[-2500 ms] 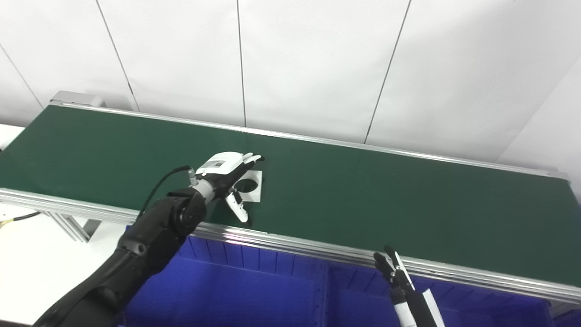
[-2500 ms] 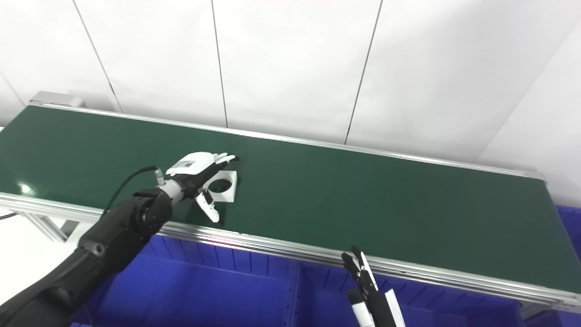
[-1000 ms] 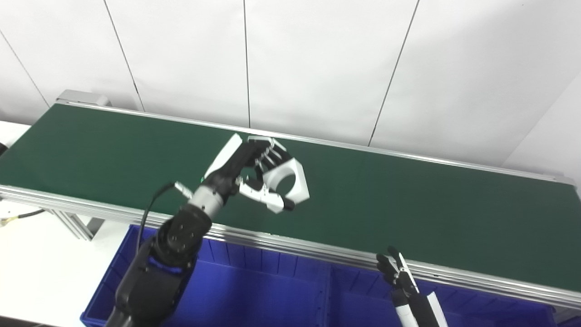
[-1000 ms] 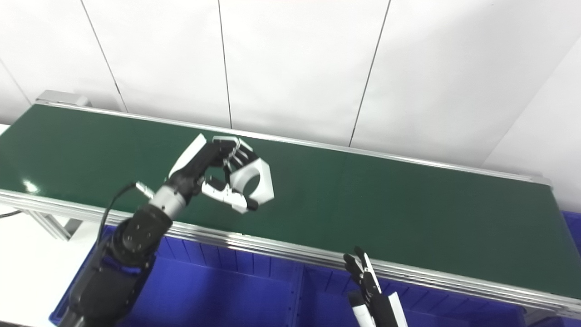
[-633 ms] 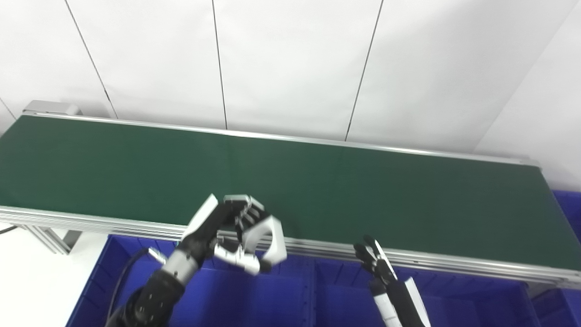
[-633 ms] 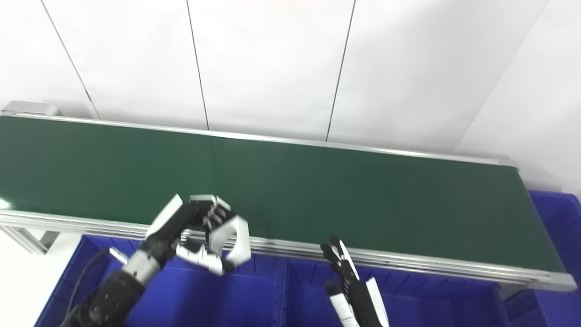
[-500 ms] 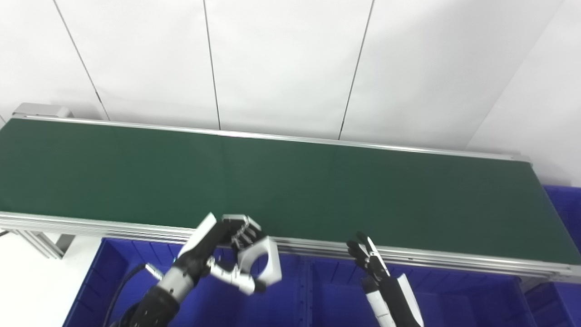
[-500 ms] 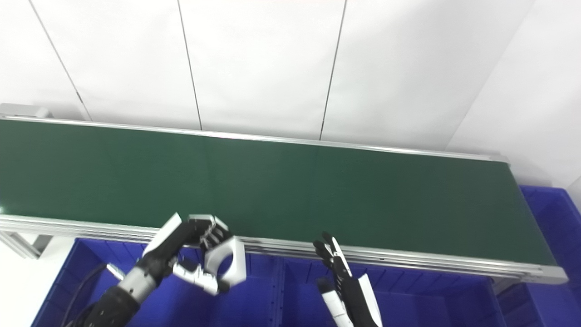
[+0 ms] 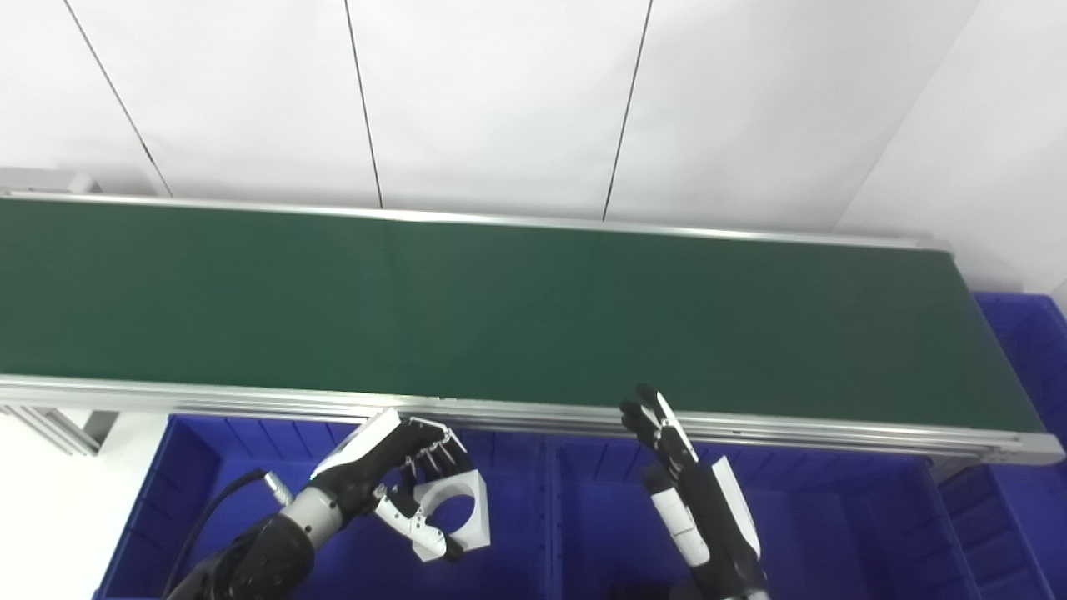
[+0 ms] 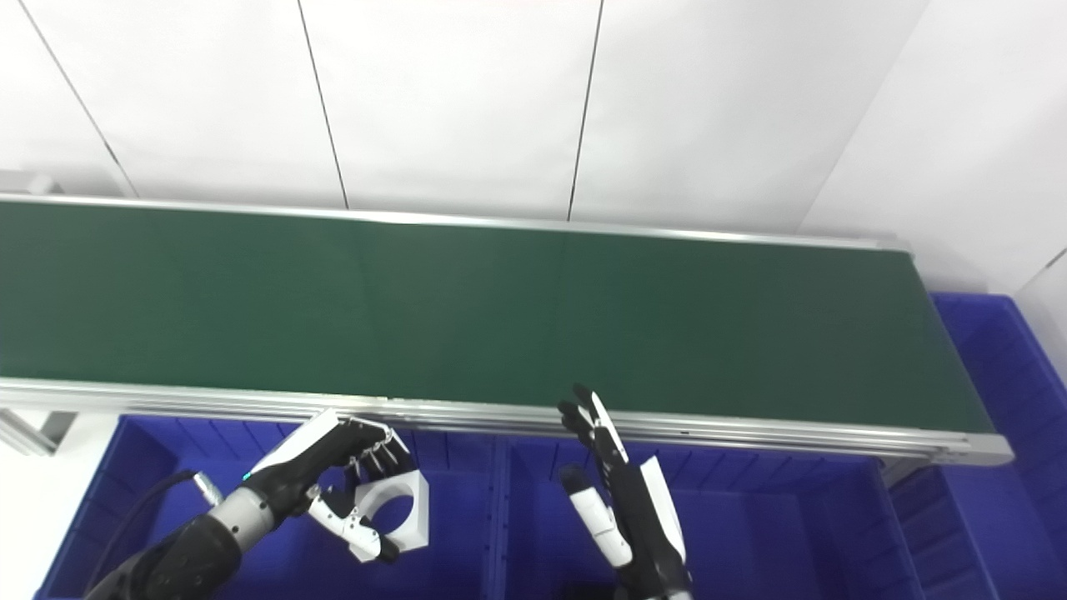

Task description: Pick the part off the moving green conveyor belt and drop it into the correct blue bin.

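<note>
1. Over the left blue bin point(image 9: 200, 467), just near of the conveyor's aluminium rail point(image 9: 533, 412), the left hand point(image 9: 392, 479) grasps the white part point(image 9: 454, 517).
2. The part is a flat, roughly square white block with a large round hole through its middle.
3. It stands nearly on edge, its broad face and the bore turned toward the camera; no long axis stands out, since it is about as wide as it is tall.
4. The fingers point(image 9: 433, 454) curl over the part's top edge and the thumb point(image 9: 417, 533) runs along its lower left side, so the part hangs pinched between them, above the bin's inside and clear of its walls.
5. The right hand point(image 9: 667, 433) is empty, fingers straight and slightly spread, pointing up toward the rail from above the middle blue bin point(image 9: 834, 517).
6. The green conveyor belt point(image 9: 533, 308) runs left to right across the scene with nothing lying on it.
7. A third blue bin point(image 9: 1029, 333) shows at the belt's far right end.
</note>
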`<state>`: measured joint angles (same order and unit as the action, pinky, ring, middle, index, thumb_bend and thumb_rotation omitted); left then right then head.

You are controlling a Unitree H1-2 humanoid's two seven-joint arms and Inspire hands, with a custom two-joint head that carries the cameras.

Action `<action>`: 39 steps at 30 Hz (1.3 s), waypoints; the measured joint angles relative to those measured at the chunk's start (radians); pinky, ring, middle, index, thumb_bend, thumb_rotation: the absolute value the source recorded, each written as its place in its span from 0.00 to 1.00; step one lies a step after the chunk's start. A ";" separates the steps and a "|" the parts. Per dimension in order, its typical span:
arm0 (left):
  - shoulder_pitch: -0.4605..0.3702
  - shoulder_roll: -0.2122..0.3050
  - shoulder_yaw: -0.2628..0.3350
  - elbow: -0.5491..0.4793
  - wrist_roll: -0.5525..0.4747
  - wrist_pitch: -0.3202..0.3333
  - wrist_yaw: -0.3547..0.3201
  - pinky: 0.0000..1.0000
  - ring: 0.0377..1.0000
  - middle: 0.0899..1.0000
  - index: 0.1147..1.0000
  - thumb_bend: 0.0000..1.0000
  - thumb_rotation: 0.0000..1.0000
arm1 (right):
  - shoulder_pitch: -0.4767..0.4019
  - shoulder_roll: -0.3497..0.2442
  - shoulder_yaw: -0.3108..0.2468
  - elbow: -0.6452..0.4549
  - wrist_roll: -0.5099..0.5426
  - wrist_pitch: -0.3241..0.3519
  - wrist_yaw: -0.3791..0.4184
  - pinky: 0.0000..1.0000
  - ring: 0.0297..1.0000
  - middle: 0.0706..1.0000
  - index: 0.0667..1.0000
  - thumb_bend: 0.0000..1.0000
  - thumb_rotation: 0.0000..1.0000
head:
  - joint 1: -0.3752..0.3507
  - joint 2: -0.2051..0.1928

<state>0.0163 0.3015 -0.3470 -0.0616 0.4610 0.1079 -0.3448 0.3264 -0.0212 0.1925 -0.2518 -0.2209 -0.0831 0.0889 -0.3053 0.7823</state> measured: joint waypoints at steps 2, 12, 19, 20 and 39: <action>0.000 -0.001 -0.010 -0.009 0.013 0.034 -0.020 0.35 0.35 0.41 0.48 0.49 0.00 | 0.004 0.000 -0.001 -0.012 0.002 0.006 0.002 0.91 0.90 0.90 0.98 0.70 1.00 | 0.003 0.008; -0.004 -0.060 -0.039 -0.066 0.121 0.237 -0.038 0.56 0.57 0.56 0.45 0.51 0.02 | 0.028 -0.029 -0.034 -0.064 0.050 0.065 0.011 0.91 0.91 0.92 0.99 0.70 0.97 | 0.052 0.021; -0.019 -0.060 -0.083 -0.095 0.164 0.322 -0.099 0.71 0.86 0.94 0.91 0.69 0.27 | 0.040 -0.054 -0.047 -0.103 0.082 0.096 0.024 0.91 0.92 0.93 0.99 0.69 0.96 | 0.064 0.031; -0.024 -0.058 -0.088 -0.097 0.179 0.339 -0.137 0.74 0.91 0.98 0.95 0.73 0.34 | 0.042 -0.056 -0.048 -0.109 0.085 0.102 0.024 0.91 0.92 0.93 0.99 0.70 0.96 | 0.066 0.031; 0.148 -0.084 0.111 -0.238 -0.247 0.192 -0.156 0.91 1.00 1.00 0.96 0.93 0.47 | 0.083 -0.052 -0.022 -0.181 0.035 0.184 0.024 0.91 0.93 0.95 1.00 0.75 0.92 | 0.043 0.048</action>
<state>0.1644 0.2180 -0.2363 -0.2997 0.2143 0.3003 -0.5012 0.4099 -0.0735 0.1706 -0.4332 -0.1862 0.1005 0.1132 -0.2623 0.8299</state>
